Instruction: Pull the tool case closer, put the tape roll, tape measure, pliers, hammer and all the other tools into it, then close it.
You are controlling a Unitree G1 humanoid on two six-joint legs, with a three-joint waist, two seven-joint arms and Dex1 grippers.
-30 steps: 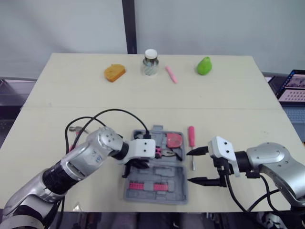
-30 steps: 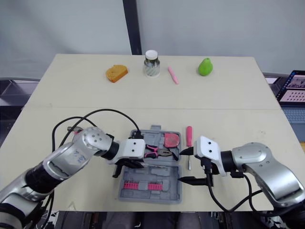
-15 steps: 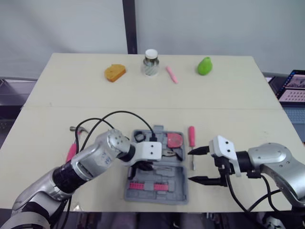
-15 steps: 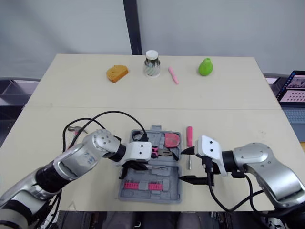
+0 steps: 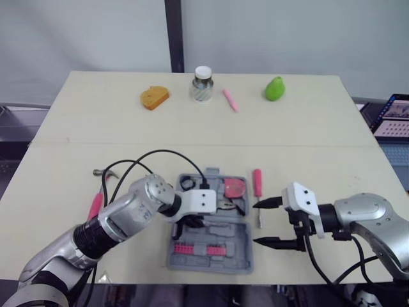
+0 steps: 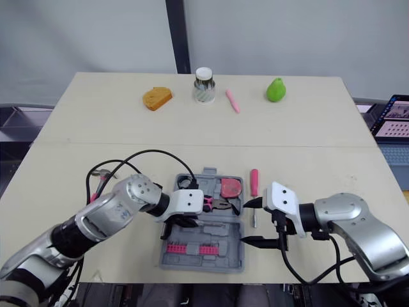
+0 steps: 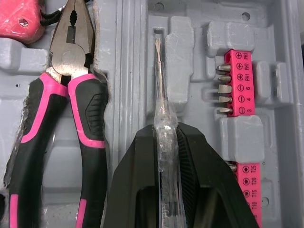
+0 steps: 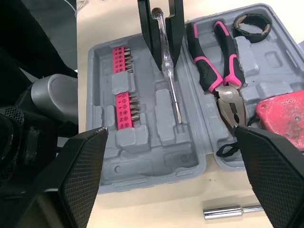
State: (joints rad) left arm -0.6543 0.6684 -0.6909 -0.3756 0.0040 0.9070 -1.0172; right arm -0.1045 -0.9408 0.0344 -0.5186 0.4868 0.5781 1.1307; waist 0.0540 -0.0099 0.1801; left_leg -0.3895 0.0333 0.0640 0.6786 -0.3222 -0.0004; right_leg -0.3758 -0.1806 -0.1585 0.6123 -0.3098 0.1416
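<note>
Here the left gripper (image 7: pixel 166 134) pinches the clear handle of a slim screwdriver (image 7: pixel 160 80), light, stiff and probably slick, over the middle slot of the tool case (image 5: pixel 220 254), while the right gripper (image 5: pixel 257 222) hangs wide open just beside the case.

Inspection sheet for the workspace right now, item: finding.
Surface: beige table, flat.
Job's things: tool case open near the front edge, holding pliers, tape measure, tape roll and bit strips. Hammer lies on the table left of the case, pink screwdriver right of it.
Clutter: bread piece, jar, pink marker, green pear along the far edge.
Grippers: left gripper shut on clear-handled screwdriver over the case; right gripper open beside the case.
Cables: black cable loops above the left arm.
Surroundings: laptop at right.
</note>
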